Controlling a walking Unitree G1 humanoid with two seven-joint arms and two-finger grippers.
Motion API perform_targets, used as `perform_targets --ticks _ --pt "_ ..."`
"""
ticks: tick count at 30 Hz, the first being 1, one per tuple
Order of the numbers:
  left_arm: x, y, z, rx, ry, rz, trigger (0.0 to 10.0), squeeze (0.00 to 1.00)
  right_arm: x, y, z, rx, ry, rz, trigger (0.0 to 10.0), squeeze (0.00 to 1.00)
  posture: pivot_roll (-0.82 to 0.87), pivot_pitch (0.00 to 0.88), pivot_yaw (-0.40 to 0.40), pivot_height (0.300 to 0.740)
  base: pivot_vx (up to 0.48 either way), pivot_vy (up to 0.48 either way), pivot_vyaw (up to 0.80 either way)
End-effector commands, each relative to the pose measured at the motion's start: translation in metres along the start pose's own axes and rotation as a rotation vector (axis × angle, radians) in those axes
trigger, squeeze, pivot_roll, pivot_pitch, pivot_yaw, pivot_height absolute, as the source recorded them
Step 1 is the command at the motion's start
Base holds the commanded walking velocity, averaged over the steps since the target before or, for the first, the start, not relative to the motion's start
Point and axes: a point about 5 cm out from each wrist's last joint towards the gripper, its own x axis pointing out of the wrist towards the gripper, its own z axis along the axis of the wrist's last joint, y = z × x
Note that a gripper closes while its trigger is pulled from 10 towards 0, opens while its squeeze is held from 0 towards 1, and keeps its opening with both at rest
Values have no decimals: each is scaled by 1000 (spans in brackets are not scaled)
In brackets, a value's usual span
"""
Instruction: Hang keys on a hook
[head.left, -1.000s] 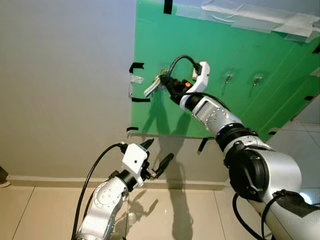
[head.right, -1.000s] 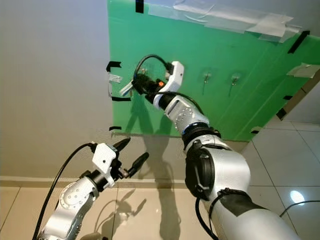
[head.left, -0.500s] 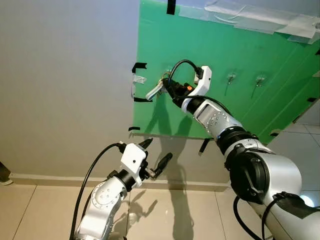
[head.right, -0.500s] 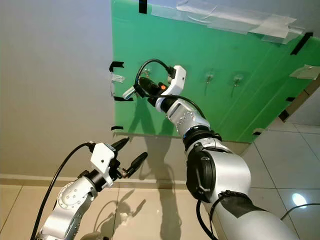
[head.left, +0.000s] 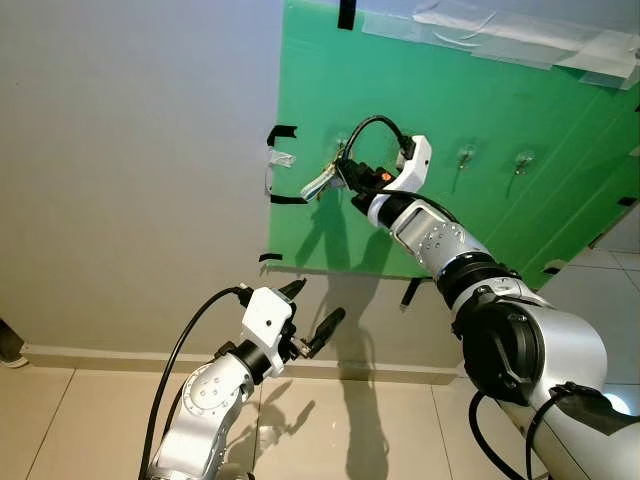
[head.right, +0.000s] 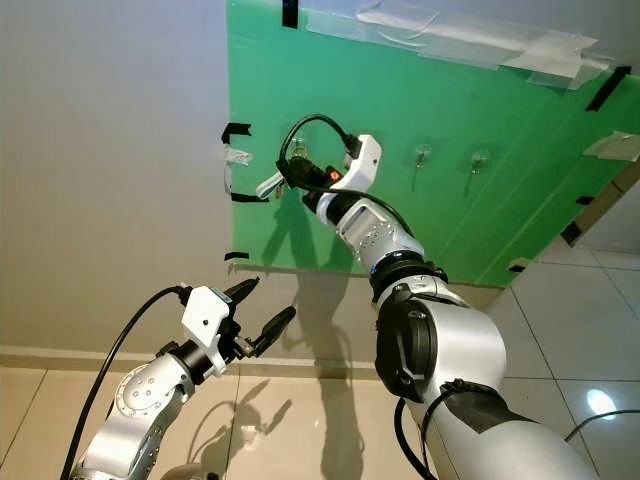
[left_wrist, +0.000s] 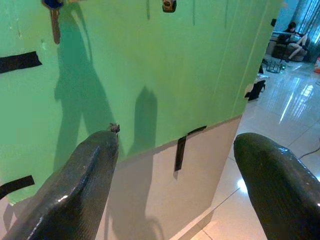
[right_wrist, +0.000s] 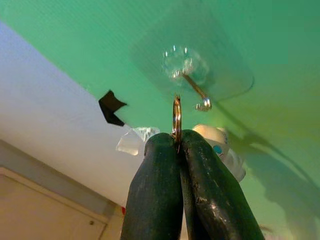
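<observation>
- While the right end effector (right_wrist: 176, 145) is squeezing the key ring (right_wrist: 176, 116) tight between its two black fingers, the keys (head.left: 318, 184) are dangling just beside the hook (right_wrist: 196, 92) on the green board (head.left: 480, 150).
- The ring is sitting close under the hook's tip (not over it yet, I think).
- To do this well, the arm should be lifting the ring slowly over the tip before letting go.
- The left end effector (head.left: 312, 315) is hanging low with fingers spread wide, holding nothing.

Bright even light, sharp focus, dark arm shadows on the green board (head.left: 500, 110), floor (head.left: 90, 430) glare.
</observation>
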Motion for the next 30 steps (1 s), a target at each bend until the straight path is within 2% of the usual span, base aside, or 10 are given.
perform_targets --ticks 1,15,17,18,21,22,23,26,27,30 --pt "2 -3 3 -9 -5 -12 10000 0 -5 -8 0 42 -5 -49 0 0 233 0 -136 740 0 0 0" --pt "3 -5 1 -37 14 -10 10000 0 -19 -35 -13 105 4 -207 0 0 230 0 -142 740 0 0 0" --pt "4 -5 1 -37 14 -12 10000 0 -19 -34 -13 43 17 -204 0 0 226 0 -141 740 0 0 0" --pt "4 -5 1 -38 15 -12 10000 0 -16 -29 -12 -51 36 -161 0 0 224 0 -141 740 0 0 0" --pt "5 -6 1 -38 15 -12 10000 0 -15 -27 -11 -108 55 -139 0 0 223 0 -142 740 0 0 0" --pt "5 -4 1 -27 7 3 10000 0 -14 -27 -13 -293 111 -143 0 0 225 0 -146 740 0 0 0" --pt "5 -4 1 -27 7 3 10000 0 -14 -27 -13 -293 111 -143 0 0 225 0 -146 740 0 0 0" --pt "4 5 0 1 17 80 10000 0 -18 -31 -16 -506 148 -144 0 0 224 0 -153 740 0 0 0" --pt "2 12 0 -8 21 135 10000 0 -25 -40 -14 -600 117 -201 0 0 216 0 -149 740 0 0 0" --pt "-2 23 1 7 33 194 10000 0 -44 -58 -9 -629 -12 -293 0 0 191 0 -128 740 0 0 0"
